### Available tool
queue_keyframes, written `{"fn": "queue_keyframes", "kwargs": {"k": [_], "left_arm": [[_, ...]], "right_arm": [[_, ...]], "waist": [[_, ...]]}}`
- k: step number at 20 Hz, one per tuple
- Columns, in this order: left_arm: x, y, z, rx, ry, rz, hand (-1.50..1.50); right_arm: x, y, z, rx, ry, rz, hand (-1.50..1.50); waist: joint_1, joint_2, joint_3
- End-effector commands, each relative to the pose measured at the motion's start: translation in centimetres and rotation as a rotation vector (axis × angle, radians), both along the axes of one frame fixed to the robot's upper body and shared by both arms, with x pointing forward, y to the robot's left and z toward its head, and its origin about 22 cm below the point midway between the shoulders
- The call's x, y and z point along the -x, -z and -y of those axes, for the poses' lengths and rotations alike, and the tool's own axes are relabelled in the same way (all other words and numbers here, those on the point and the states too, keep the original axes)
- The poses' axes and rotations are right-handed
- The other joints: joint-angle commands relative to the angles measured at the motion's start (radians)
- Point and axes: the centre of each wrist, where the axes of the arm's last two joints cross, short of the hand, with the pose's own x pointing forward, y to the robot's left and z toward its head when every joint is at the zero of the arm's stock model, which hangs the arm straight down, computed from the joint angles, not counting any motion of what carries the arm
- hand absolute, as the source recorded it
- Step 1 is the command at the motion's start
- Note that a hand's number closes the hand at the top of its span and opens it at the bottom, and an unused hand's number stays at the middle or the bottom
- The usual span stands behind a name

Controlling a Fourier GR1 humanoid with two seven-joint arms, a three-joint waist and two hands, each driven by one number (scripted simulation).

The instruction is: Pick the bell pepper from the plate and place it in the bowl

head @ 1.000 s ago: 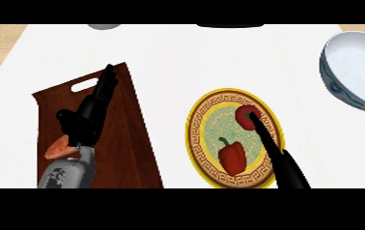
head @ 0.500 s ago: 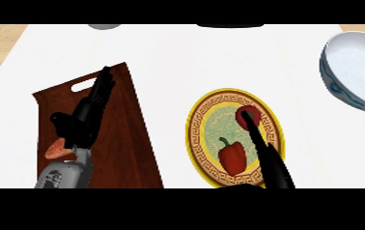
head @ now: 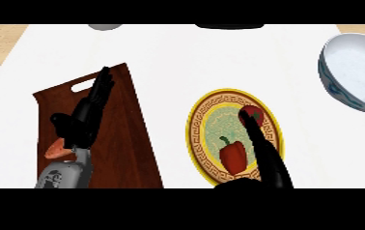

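A red bell pepper [head: 233, 157] with a dark green stem is seen on a plate [head: 204, 164] with a yellow rim, a brown key-pattern band and a pale green, mottled centre. At the left of the frame a dark reddish-brown cutting board [head: 132, 142] is laid on the white counter [head: 185, 60]. At the right edge, a bowl [head: 341, 74] is shown in white with a blue-patterned outer wall, and both hands [head: 82, 120] [head: 267, 161] are coloured black.

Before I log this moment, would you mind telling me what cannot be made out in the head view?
- Bowl: cut off by the right edge, so its inside shows only partly.
- Two objects at the top edge, grey and dark: cropped, unidentifiable.
- Right hand: palm cut off below; contact with the round red item unclear.
- Plate: its right part lies under that hand.
- Orange item on the cutting board: hidden by the left hand.
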Motion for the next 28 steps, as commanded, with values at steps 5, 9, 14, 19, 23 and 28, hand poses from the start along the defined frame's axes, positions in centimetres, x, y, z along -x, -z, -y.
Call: {"fn": "queue_keyframes", "kwargs": {"k": [5,9,14,19,23,28], "left_arm": [[-1.0,-0.5,1.4,0.007,-0.003,-0.005,0.00],[0.4,-0.5,0.6,0.004,-0.005,0.007,0.00],[-1.6,-0.6,0.5,-0.005,0.001,-0.005,0.00],[-0.1,-0.4,-0.3,0.018,-0.030,-0.016,0.00],[-0.4,-0.8,0.5,0.019,-0.029,0.004,0.00],[0.5,-0.2,-0.1,-0.010,-0.054,-0.001,0.00]], "right_arm": [[-1.9,1.9,-0.8,0.108,-0.167,-0.020,1.50],[0.2,3.1,-2.3,0.155,-0.230,0.010,1.50],[0.2,3.7,-3.3,0.064,-0.209,0.020,1.50],[1.9,-0.6,7.9,0.010,-0.683,0.016,1.50],[1.9,-3.5,13.5,-0.080,-0.840,0.112,1.50],[2.2,-8.5,19.5,-0.236,-0.896,0.342,1.50]], "waist": [[0.002,0.011,0.006],[0.003,0.009,0.006],[-0.001,0.009,0.006],[-0.012,0.001,0.008],[-0.042,0.001,0.011],[-0.055,-0.004,0.008]]}}
